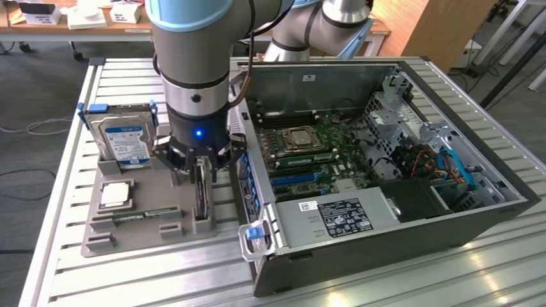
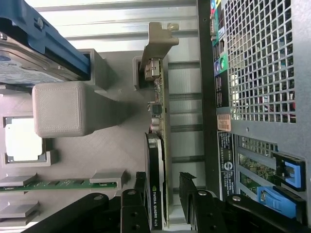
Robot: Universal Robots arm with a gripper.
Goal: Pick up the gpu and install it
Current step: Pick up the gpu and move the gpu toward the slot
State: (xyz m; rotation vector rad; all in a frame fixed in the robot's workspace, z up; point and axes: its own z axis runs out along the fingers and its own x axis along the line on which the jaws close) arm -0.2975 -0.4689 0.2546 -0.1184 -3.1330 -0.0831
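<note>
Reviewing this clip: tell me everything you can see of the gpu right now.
The gpu is a thin card with a black shroud lettered NVIDIA Quadro, a greenish board edge and a pale metal bracket at one end. It stands on edge, slotted in the grey holder beside the open computer case, not yet installed. The open gripper straddles it, one finger each side; whether they touch is unclear.

We see our arm (image 1: pixel 193 51) come down from above with its grey forearm upright, and the dark wrist (image 1: pixel 198 118) points vertically downward, a small blue light glowing on its side. Our gripper (image 1: pixel 202 174) hangs low, its black fingers (image 2: pixel 132 213) aimed straight down. The jaws stand part open, with the gpu between them.
</note>
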